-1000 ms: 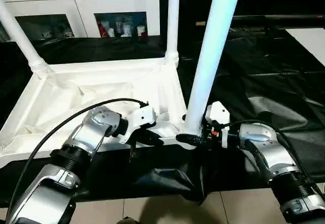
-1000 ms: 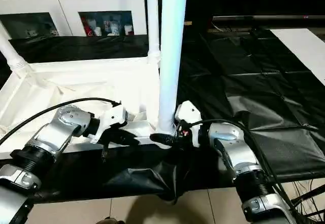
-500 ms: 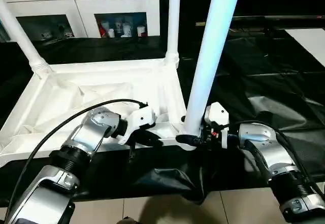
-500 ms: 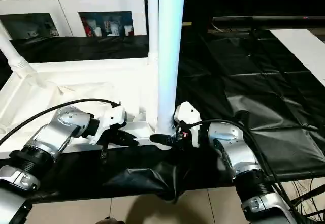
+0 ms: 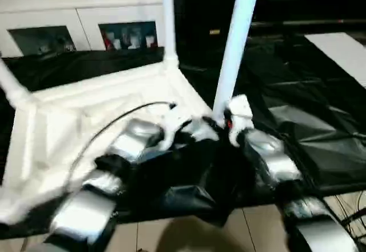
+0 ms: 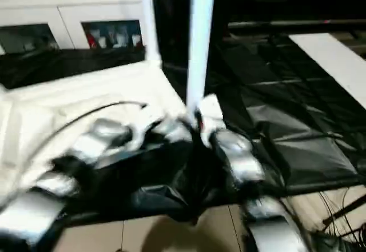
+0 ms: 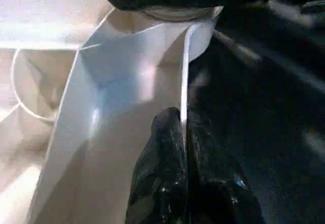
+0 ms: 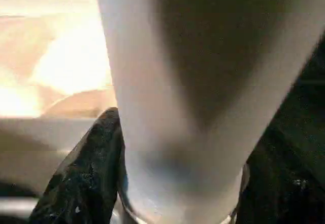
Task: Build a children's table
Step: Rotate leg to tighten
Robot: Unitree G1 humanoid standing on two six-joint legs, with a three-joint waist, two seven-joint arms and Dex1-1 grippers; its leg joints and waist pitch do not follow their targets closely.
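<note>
The children's table lies upside down: its white tabletop (image 5: 86, 109) shows its underside on the black sheet. One white leg (image 5: 167, 18) stands in the far corner socket and another (image 5: 11, 89) at the left. A third leg (image 5: 237, 46) stands upright at the near right corner. My right gripper (image 5: 220, 120) is shut around its base, with a black finger (image 8: 86, 183) on each side of the tube. My left gripper (image 7: 180, 120) pinches the tabletop's thin rim wall (image 7: 185, 71) just beside that corner, also seen from above as the left gripper (image 5: 191, 135).
A white cabinet with glass doors (image 5: 68, 23) stands behind the work. The black sheet (image 5: 297, 92) covers the work table to the right, bunched near my forearms. Light floor tiles (image 5: 189, 235) show in front, and a white mat (image 5: 343, 46) lies far right.
The head camera has swung and the whole picture has shifted and blurred. Both grippers keep their holds, on the rim and on the leg's base.
</note>
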